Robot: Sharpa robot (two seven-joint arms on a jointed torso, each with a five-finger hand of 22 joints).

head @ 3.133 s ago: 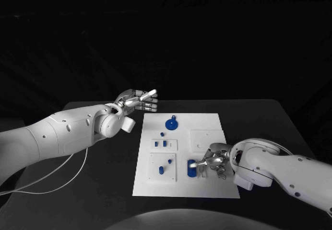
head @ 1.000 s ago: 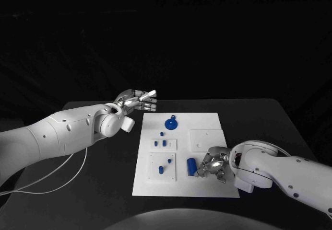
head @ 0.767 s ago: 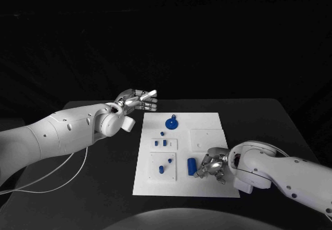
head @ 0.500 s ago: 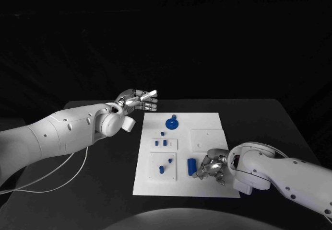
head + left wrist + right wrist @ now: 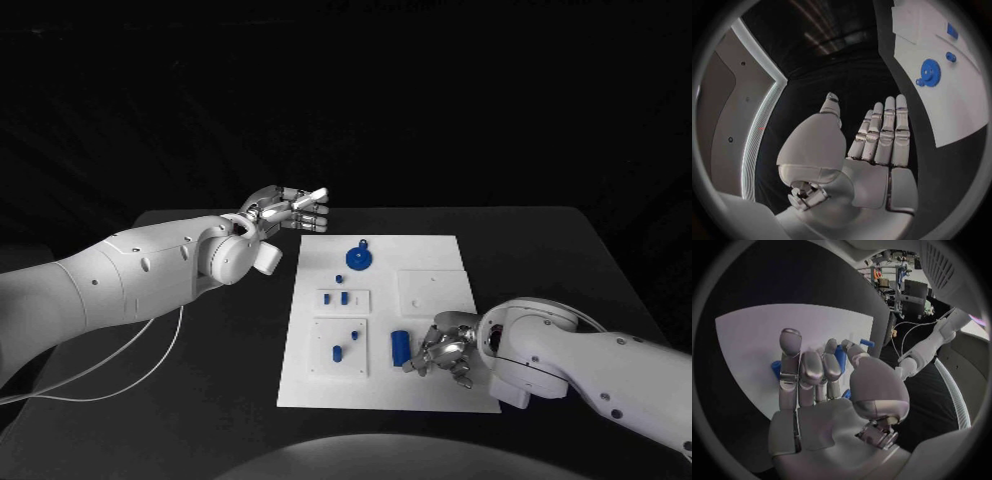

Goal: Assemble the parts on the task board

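My right hand (image 5: 444, 352) is not holding the blue cylinder (image 5: 400, 346); it now lies flat on the task board (image 5: 433, 265) just beside my loosely curled, empty fingers, as it did seconds ago. I judge it still needs seating. My left hand (image 5: 289, 209) hovers beyond the board's far corner, fingers straight, holding nothing.

Matt white task board (image 5: 433, 262), glossy silver right hand (image 5: 440, 352).
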